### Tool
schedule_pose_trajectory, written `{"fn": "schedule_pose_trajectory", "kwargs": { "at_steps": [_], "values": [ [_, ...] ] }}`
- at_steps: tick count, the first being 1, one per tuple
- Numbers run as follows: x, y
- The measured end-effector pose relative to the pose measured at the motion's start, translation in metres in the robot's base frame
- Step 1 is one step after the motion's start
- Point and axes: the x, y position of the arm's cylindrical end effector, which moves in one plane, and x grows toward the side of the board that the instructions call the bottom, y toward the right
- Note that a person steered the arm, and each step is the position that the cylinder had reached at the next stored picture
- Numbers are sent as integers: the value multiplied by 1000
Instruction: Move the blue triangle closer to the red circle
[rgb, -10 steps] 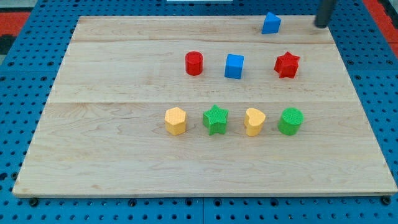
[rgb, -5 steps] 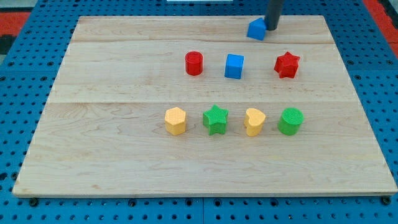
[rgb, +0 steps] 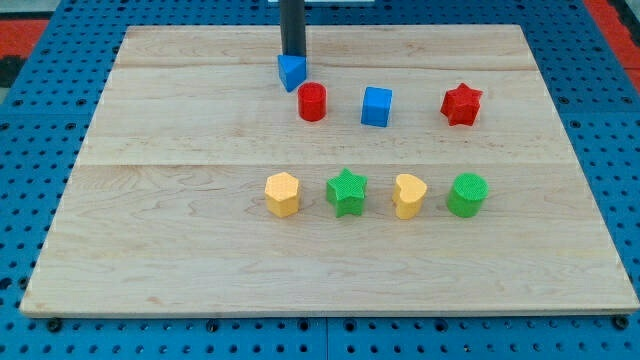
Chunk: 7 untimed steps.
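A wooden board (rgb: 150, 200) is shown from above. Upper centre, my tip (rgb: 292, 55), a plain rod with nothing to open or close, is pressed against the top of the blue triangle (rgb: 292, 72), which sits just upper left of the red circle (rgb: 312, 102), seemingly almost touching; the task looks nearly done. To their right are a blue cube (rgb: 376, 106) and a red star (rgb: 461, 104).

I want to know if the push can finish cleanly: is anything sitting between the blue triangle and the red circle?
Nothing visible does. The blue triangle sits just up and left of the red circle, nearly touching it. My tip is right behind the triangle, on its top side.
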Motion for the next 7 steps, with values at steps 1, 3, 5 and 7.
{"fn": "schedule_pose_trajectory", "kwargs": {
  "at_steps": [1, 3, 5, 7],
  "values": [
    [2, 0],
    [14, 0],
    [15, 5],
    [15, 6]
  ]
}}
